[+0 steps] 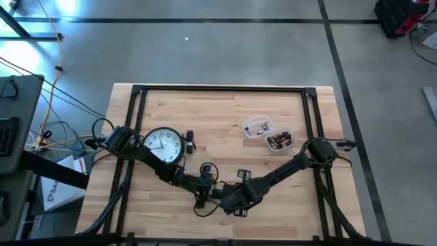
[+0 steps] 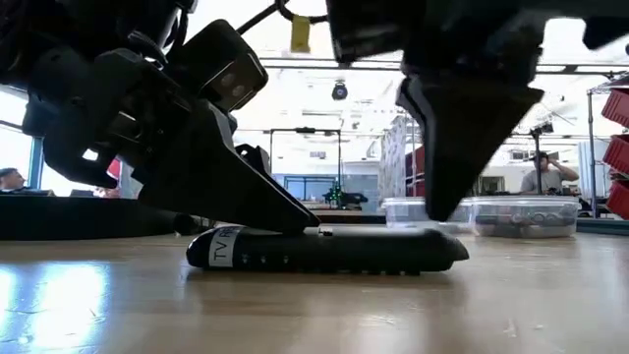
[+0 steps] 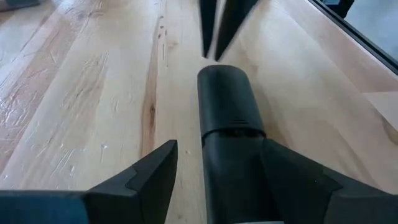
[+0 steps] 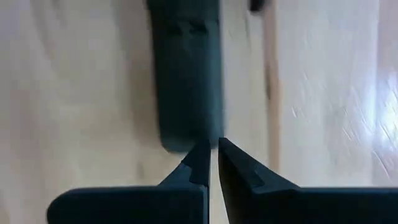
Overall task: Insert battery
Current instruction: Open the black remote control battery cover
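A black remote control (image 2: 324,251) lies flat on the wooden table near its front middle. My left gripper (image 3: 217,149) is open, with one finger on each side of the remote's end part (image 3: 227,118), low over it. My right gripper (image 4: 213,144) is shut. Its tips point down at the remote's opposite end (image 4: 186,134), seen in the low view as a dark wedge (image 2: 439,211) just over that end. No battery shows plainly in any view. My left gripper stands astride the remote; one finger (image 3: 280,174) lies close along its long side, and I cannot tell whether it touches. My right gripper has its shut tips right at the rim of the remote's end (image 4: 199,142), coming from above; touching or a hair apart, I cannot tell.
A round white wall clock (image 1: 162,145) lies at the left by my left arm. Two clear plastic boxes (image 1: 257,127) (image 1: 278,141) with small parts stand at the back right. A small black piece (image 1: 244,175) lies near the middle. A black frame (image 1: 225,89) borders the table.
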Controlling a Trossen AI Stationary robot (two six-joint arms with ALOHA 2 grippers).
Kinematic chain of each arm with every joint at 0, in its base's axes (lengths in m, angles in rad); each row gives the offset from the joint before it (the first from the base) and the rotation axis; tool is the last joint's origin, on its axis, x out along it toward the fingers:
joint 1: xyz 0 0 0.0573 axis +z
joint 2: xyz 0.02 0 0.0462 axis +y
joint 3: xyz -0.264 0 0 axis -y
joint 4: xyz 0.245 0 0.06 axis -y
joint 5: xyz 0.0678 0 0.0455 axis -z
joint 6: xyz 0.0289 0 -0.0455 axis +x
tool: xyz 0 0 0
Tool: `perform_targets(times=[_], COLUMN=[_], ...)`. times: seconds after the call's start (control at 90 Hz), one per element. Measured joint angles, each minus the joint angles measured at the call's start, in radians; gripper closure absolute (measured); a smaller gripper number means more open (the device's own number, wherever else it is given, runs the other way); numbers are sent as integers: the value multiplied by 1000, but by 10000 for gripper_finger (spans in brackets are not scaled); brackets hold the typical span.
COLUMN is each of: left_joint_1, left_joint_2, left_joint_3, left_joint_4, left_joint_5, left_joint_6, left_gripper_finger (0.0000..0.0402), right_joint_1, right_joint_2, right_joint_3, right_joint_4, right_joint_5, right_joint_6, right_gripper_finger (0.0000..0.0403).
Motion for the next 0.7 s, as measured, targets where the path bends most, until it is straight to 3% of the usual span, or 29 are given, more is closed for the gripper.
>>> perform_targets(times=[0.3, 0.7], left_joint_1=[0, 1], left_joint_2=[0, 0], left_joint_3=[0, 0], left_joint_4=[0, -3], left_joint_5=[0, -1], left_joint_6=[-2, -2], left_gripper_finger=[191, 191], right_joint_1=[0, 4], right_joint_2=[-11, 2], right_joint_3=[-88, 0], right_joint_4=[66, -232], right_joint_5=[-45, -26], right_joint_6=[29, 61], right_gripper_finger=[403, 403])
